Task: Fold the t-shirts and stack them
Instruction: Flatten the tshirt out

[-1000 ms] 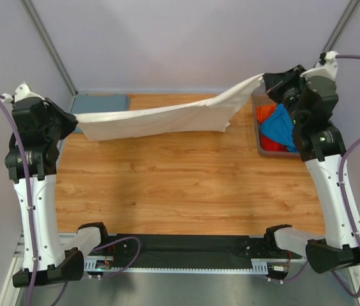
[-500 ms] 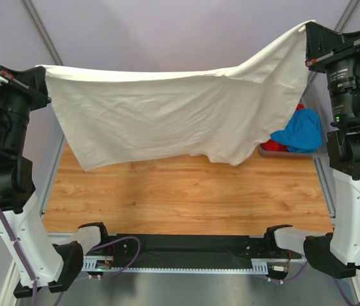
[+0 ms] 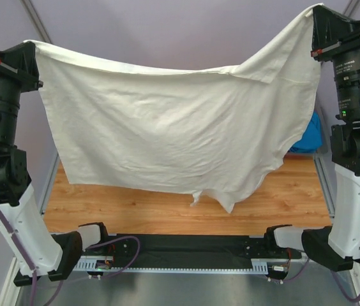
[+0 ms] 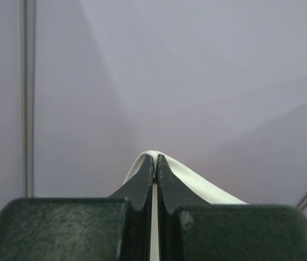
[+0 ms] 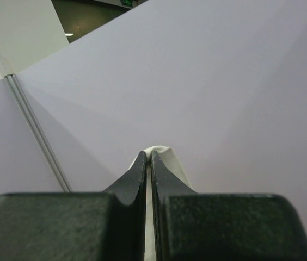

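A large cream-white t-shirt (image 3: 167, 134) hangs spread like a curtain between both raised arms, well above the wooden table (image 3: 167, 213). My left gripper (image 3: 32, 46) is shut on its upper left corner; the cloth shows pinched between the fingertips in the left wrist view (image 4: 154, 159). My right gripper (image 3: 314, 14) is shut on the upper right corner, seen pinched in the right wrist view (image 5: 148, 154). A bright blue t-shirt (image 3: 310, 137) peeks out behind the right edge. The grey-blue and orange-red shirts are hidden behind the hanging cloth.
The hanging shirt hides most of the far table and the bin. Lavender walls with metal corner posts (image 3: 38, 25) enclose the table. A black strip (image 3: 186, 243) runs along the near edge between the arm bases.
Both arms have lifted the cream-white shirt from a low stretched line over the table to a high, wide spread. The cloth has unfurled downward and now hides the bin and the far-left shirt.
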`<act>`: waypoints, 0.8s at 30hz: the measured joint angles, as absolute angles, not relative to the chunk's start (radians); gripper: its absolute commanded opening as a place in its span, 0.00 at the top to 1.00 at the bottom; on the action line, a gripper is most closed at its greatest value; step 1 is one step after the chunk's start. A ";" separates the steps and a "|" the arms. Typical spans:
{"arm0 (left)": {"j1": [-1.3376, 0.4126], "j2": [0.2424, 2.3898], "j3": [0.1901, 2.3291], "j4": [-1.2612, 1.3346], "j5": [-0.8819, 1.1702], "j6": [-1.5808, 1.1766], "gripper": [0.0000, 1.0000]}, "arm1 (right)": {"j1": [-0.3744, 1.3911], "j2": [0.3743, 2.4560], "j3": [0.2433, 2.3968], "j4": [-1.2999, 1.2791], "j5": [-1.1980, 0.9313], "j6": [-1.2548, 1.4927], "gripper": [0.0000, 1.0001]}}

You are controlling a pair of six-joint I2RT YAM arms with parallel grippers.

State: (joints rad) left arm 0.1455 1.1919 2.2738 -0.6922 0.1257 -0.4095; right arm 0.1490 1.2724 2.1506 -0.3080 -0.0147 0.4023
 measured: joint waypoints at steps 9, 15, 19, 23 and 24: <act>0.146 1.271 2.292 -0.683 0.162 -0.411 1.00 | 0.149 1.296 2.140 -0.325 -0.041 0.380 1.00; 0.146 1.205 2.285 -0.682 0.180 -0.413 1.00 | 0.149 1.196 2.140 -0.324 -0.047 0.374 1.00; 0.146 1.112 2.257 -0.678 0.182 -0.413 1.00 | 0.149 1.092 2.115 -0.315 -0.054 0.376 1.00; 0.145 1.012 2.228 -0.677 0.172 -0.410 1.00 | 0.149 0.997 2.104 -0.310 -0.066 0.377 1.00; 0.144 0.989 2.227 -0.677 0.167 -0.408 1.00 | 0.148 0.980 2.105 -0.305 -0.072 0.378 1.00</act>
State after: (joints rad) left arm 0.1444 0.9886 2.2269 -0.6765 0.1673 -0.4084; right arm 0.1482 0.9798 2.1048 -0.3054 -0.0719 0.3782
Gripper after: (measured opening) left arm 0.008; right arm 0.010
